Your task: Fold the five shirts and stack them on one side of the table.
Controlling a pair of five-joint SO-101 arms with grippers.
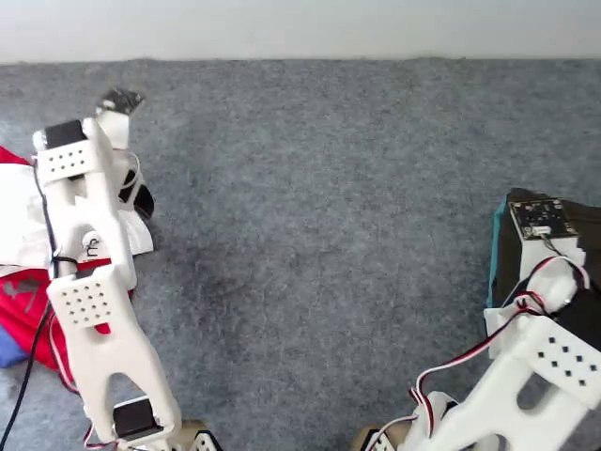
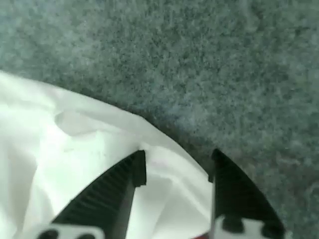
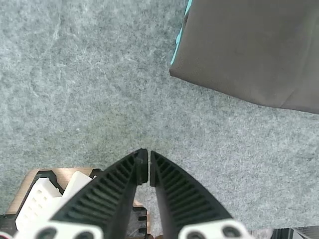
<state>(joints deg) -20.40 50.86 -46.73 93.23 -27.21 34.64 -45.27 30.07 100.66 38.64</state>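
Left tool (image 2: 179,157) spread above white shirt (image 2: 75,149)

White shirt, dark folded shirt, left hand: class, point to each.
white shirt (image 2: 75,149), left wrist view, flat cloth.
dark folded shirt (image 3: 249,50), right wrist view, top face.
left hand (image 2: 178,167), left wrist view, midway between fingertips.

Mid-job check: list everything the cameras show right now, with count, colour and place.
white shirt: 1, white, left table edge, top of a loose pile
red shirt: 1, red, under the white one
blue cloth: 1, blue, peeking from under the red
dark shirt: 1, dark brown, folded, right table edge
teal shirt: 1, teal, sliver showing under the dark one
table: 1, grey felt
wall: 1, white, behind the far edge
left end effector: 1, black, open over the white shirt
right end effector: 1, black, shut over bare table beside the dark shirt
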